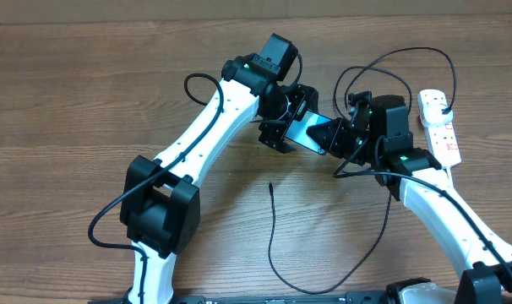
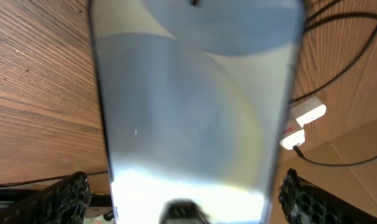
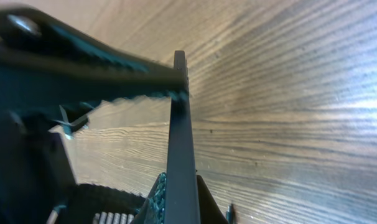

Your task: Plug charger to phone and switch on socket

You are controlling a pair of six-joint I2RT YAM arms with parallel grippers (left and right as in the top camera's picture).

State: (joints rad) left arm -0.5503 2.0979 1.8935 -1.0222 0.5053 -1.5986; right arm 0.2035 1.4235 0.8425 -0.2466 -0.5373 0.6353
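Note:
The phone (image 1: 309, 131) is raised off the table between both grippers, and it fills the left wrist view (image 2: 188, 112). My right gripper (image 1: 339, 135) is shut on its faces; the right wrist view shows the phone edge-on (image 3: 179, 143) between my jaws (image 3: 179, 202). My left gripper (image 1: 281, 128) straddles the phone's width, with small gaps at both fingers (image 2: 185, 202). The charger's black cable (image 1: 271, 232) lies on the table with its connector tip (image 1: 271, 184) free below the phone. Its plug (image 1: 446, 110) sits in the white socket (image 1: 442, 135) at the right.
The charger cable (image 1: 400, 55) loops behind the right gripper and sweeps along the near table edge (image 1: 324, 290). The socket shows far off in the left wrist view (image 2: 308, 114). The left gripper's serrated finger crosses the right wrist view (image 3: 83, 62).

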